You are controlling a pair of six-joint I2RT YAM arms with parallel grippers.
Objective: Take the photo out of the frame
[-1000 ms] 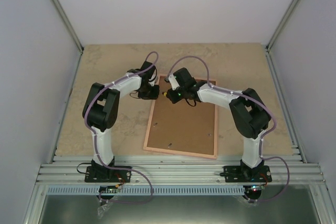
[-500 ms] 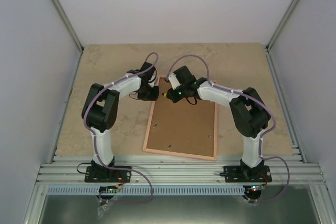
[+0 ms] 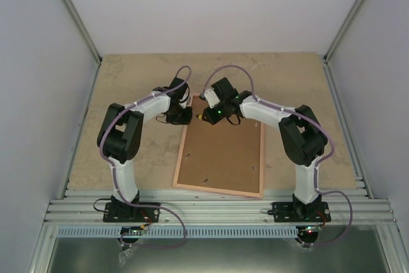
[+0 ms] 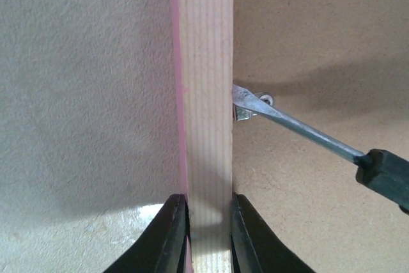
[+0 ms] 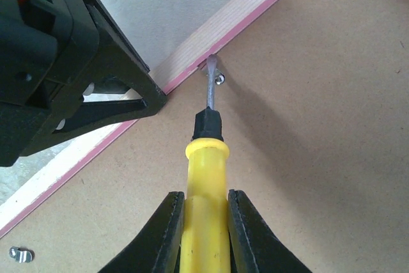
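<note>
Photo: not visible; judged to lie under backing board (image 3: 220, 155), inside frame (image 3: 217, 190), face down at bench (image 3: 128, 75) centre. Progress: early; board not yet lifted, one clip being worked. Left end effector (image 4: 209, 208) clamps frame rail at 11 o'clock corner. Right end effector (image 5: 206, 206) grips yellow screwdriver (image 5: 206, 158), tip at metal clip (image 5: 218, 78) there. Second clip (image 5: 19, 255) along same rail, state unclear.

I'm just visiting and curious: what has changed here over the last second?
Little. The frame slid slightly toward the near left, with the left gripper clamped on its rail. The right gripper kept its hold on the yellow screwdriver, tip at the metal clip. Nothing was grasped or released.
</note>
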